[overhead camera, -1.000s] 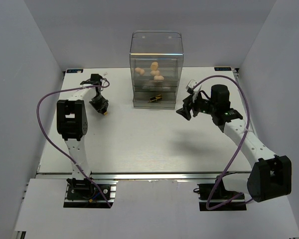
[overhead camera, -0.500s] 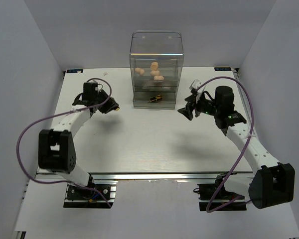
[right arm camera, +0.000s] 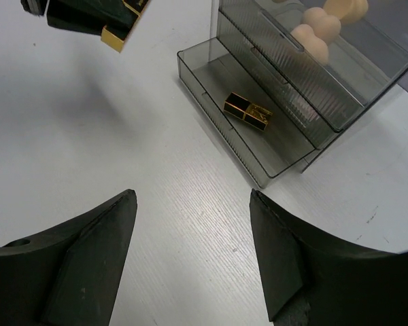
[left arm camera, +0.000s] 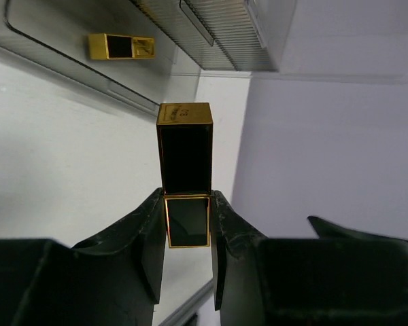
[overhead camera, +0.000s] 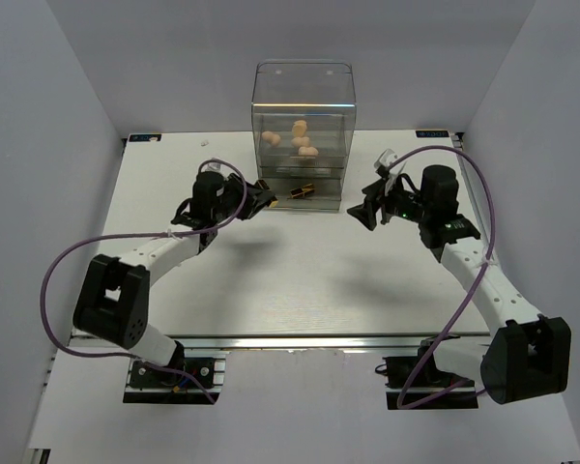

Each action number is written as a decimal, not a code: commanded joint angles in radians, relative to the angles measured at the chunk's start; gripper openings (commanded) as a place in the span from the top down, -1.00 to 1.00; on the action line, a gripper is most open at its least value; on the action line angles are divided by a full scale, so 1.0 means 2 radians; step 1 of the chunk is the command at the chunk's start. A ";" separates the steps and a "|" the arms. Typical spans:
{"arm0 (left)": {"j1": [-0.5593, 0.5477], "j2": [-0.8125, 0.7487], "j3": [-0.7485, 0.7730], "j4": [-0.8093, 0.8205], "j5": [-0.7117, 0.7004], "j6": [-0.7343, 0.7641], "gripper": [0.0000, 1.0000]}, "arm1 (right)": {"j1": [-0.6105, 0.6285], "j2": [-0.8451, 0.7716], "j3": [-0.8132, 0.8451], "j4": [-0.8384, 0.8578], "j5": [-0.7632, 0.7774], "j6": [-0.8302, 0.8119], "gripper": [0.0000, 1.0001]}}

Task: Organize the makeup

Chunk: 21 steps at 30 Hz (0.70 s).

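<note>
White walls close in a pale surface [overhead camera: 290,280], at whose far edge stands a clear drawer box [overhead camera: 303,97]. The step in hand looks like stowing the lipsticks. The left end effector [left arm camera: 188,224] is clenched on the base of a black-and-gold lipstick tube [left arm camera: 185,153], held off the surface just beside the box's left front corner, cap end pointing toward the box. A second lipstick tube [right arm camera: 248,112] already lies in the pulled-out bottom drawer [right arm camera: 207,71], and peach sponges [overhead camera: 298,138] sit higher up inside the box. The flat packets cannot be made out in any view.

The right end effector [right arm camera: 192,204] is released and grasps nothing; its fingers spread wide as it hovers near the right front corner of the box, looking down at the open drawer.

Judging by this layout, the next move calls for carrying the held tube over the drawer's front wall, lowering it next to its twin and letting go without knocking either against the wall. The idle right arm seems placed to push the drawer shut afterwards.

As for writing, the gold end of the held tube bears a small mark, too small to read; no brand or label is legible elsewhere.
</note>
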 commanded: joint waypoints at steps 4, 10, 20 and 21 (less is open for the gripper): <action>-0.037 0.052 0.023 0.098 -0.067 -0.184 1.00 | -0.026 -0.035 -0.002 0.039 0.007 0.047 -0.46; -0.056 0.126 0.086 0.085 -0.099 -0.241 0.99 | -0.044 -0.064 -0.034 0.053 0.018 0.057 -0.48; -0.065 0.214 0.159 0.084 -0.120 -0.326 0.63 | -0.057 -0.065 -0.044 0.061 0.018 0.060 -0.49; -0.066 0.218 0.163 0.085 -0.121 -0.331 0.53 | -0.057 -0.065 -0.045 0.061 0.018 0.060 -0.49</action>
